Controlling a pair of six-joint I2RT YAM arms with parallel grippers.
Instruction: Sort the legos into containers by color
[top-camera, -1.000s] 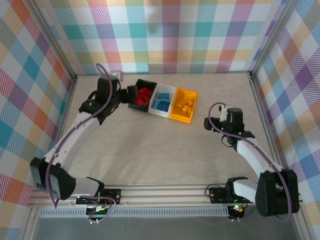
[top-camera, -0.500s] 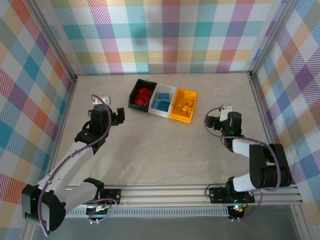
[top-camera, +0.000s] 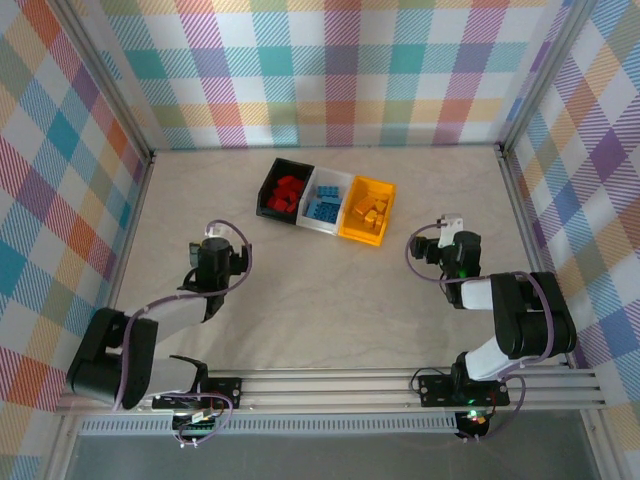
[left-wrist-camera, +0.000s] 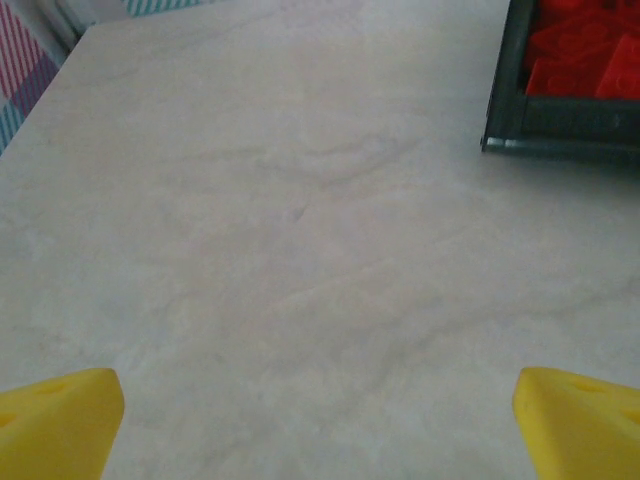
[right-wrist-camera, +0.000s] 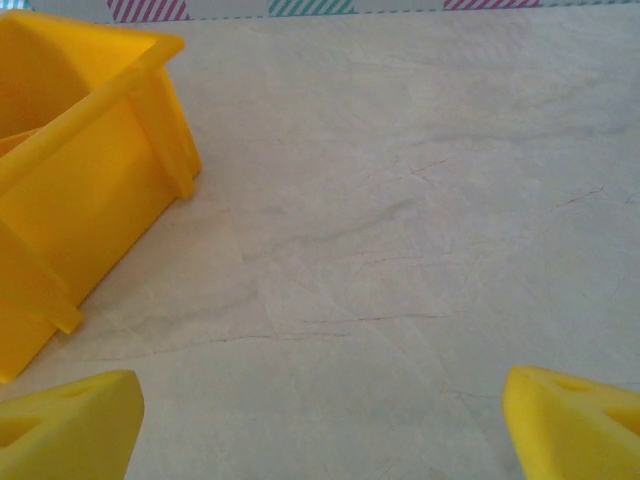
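The left arm has pulled back toward its base, left gripper (left-wrist-camera: 315, 405) and right gripper (right-wrist-camera: 320, 405) wide open and empty, leaving red legos (top-camera: 288, 193) in the black bin (top-camera: 267, 199), blue legos (top-camera: 322, 209) in the white bin (top-camera: 337, 178) and yellow legos (top-camera: 368, 213) in the yellow bin (top-camera: 389, 198), so the sorting appears finished.

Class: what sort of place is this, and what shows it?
Probably a robot test cell: a left arm and right arm bolted to a metal rail, checked walls around the table, and three bins holding colour-sorted bricks.

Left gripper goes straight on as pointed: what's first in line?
Looks free: left gripper faces pale marbled tabletop; the black rectangular plastic bin sits right of its line, though depth is unclear.
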